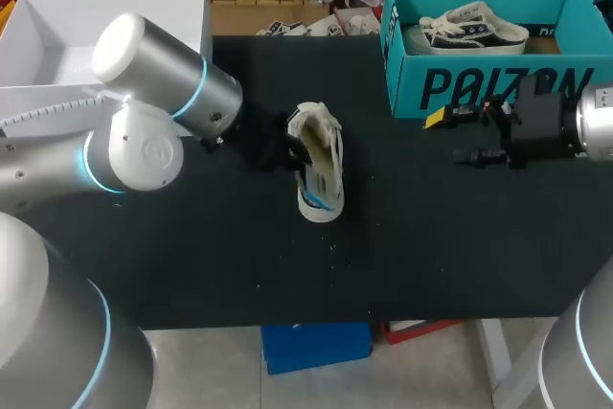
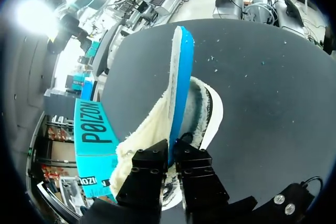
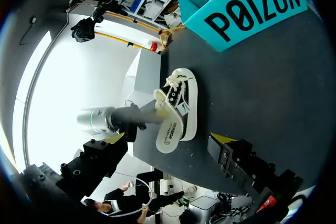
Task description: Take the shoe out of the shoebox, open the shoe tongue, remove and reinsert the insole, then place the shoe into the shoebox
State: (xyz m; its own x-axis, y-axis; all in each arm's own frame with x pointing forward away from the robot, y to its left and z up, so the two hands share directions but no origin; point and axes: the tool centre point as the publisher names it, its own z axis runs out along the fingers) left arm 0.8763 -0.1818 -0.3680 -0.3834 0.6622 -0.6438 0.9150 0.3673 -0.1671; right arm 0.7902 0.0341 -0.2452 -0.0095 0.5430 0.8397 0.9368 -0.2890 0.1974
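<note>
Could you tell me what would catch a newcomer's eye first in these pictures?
First the pale shoe in the middle of the black table, with the left gripper shut on its blue-backed insole, which stands partly out of the shoe. Next the teal shoebox at the table's far right, with another sneaker inside, and the right gripper hanging open just in front of it.

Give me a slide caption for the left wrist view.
Left gripper shut on the blue insole, which stands partly out of the shoe.
</note>
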